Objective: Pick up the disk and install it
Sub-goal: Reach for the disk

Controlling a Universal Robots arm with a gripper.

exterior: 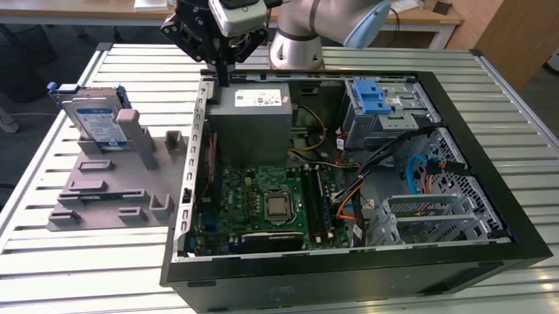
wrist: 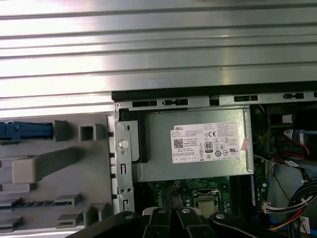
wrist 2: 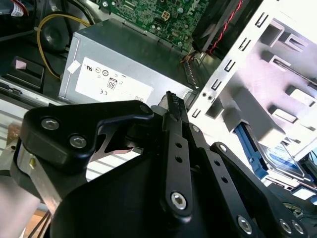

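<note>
Your black two-finger gripper hangs fingers-down with its jaws drawn together and nothing between them; in both wrist views the fingers sit side by side. Its tips are just above the far corner of the grey metal power-supply box with the white sticker, close to the side wall of the open black computer case.

Deeper in the case you can see the green motherboard. On the exterior view's right is the metal drive cage with its blue plastic latch.

The flat silver disk with the white-and-blue label and blue carrier rails is outside the case, well apart from the gripper on the exterior view's left. It stands on edge in the grey plastic rack that lies on the slatted metal table. Its long axis runs upward from the rack, leaning back a little, and its labelled face looks toward the exterior camera, with the blue rails running up both sides. The second wrist view catches its label beyond the case wall.
</note>
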